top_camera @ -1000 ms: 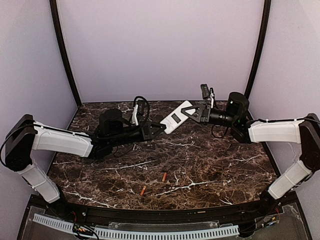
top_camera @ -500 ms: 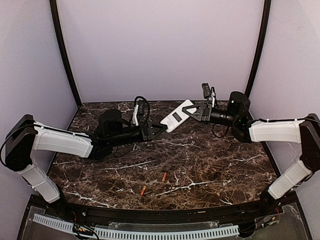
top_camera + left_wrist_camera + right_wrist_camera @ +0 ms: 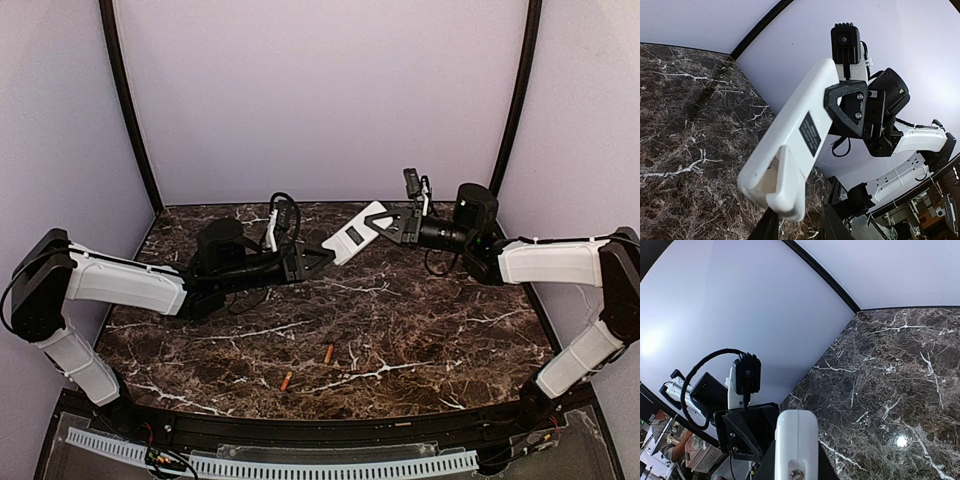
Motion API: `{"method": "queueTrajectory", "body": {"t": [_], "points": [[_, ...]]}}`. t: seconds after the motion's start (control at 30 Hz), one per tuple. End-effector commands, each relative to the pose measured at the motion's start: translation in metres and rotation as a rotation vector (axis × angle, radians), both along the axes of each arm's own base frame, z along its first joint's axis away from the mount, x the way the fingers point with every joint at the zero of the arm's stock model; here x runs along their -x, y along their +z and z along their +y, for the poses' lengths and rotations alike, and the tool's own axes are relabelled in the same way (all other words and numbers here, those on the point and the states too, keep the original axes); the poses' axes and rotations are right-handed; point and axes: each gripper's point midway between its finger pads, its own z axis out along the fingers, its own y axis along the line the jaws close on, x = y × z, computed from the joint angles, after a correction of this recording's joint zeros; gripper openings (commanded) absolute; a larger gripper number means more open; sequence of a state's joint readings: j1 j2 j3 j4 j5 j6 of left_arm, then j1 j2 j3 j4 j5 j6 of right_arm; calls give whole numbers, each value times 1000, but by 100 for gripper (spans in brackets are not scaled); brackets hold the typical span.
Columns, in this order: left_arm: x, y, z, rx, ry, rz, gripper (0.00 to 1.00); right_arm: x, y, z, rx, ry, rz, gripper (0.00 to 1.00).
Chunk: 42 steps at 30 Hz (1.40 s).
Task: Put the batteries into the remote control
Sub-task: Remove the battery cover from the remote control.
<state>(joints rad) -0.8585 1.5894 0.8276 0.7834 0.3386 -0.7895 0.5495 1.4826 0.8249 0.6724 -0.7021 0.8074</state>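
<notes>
Above the back of the surface [image 3: 450, 330], the right gripper [image 3: 390, 222] is clamped on the upper end of the remote control [image 3: 355, 233], holding it tilted in the air. The left gripper [image 3: 322, 256] sits at its lower end with its jaws partly apart; whether they touch it is unclear. The batteries [image 3: 328, 353] lie near the front edge, well apart from both grippers, with bare marble all around them.

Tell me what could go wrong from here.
1. The right tool clamps the remote control by one end, in the air; a push from the left tool at its free end could twist it loose.
2. The batteries lie loose on the table; they may roll when grasped.
</notes>
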Motion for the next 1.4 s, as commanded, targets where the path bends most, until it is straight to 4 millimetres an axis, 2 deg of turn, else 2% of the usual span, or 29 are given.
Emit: {"method": "queueTrajectory", "body": {"t": [0.0,0.23,0.43,0.6,0.73,0.97,1.27,1.33,1.37], "points": [[7,22,0,53,-26,-46,27,-6,3,-3,26,-44,-26,0],[7,25,-3,66,-35,-37,27,-6,1,-2,38,-39,-36,0],[-2,9,-5,19,-6,-3,27,-2,10,-1,13,-17,-48,0],[-7,-4,-3,-17,26,17,24,-3,11,-3,22,-30,-54,0],[-9,-8,-1,-31,44,25,18,-4,9,-4,31,-38,-53,0],[-4,5,3,12,38,-8,1,-10,4,-8,52,-74,-45,0],[6,30,10,70,11,-56,0,-28,-17,-35,87,-164,9,0],[4,29,19,64,30,-51,0,-30,-19,-44,87,-180,14,0],[-2,19,27,47,51,-30,0,-30,-18,-48,85,-187,13,0]]}}
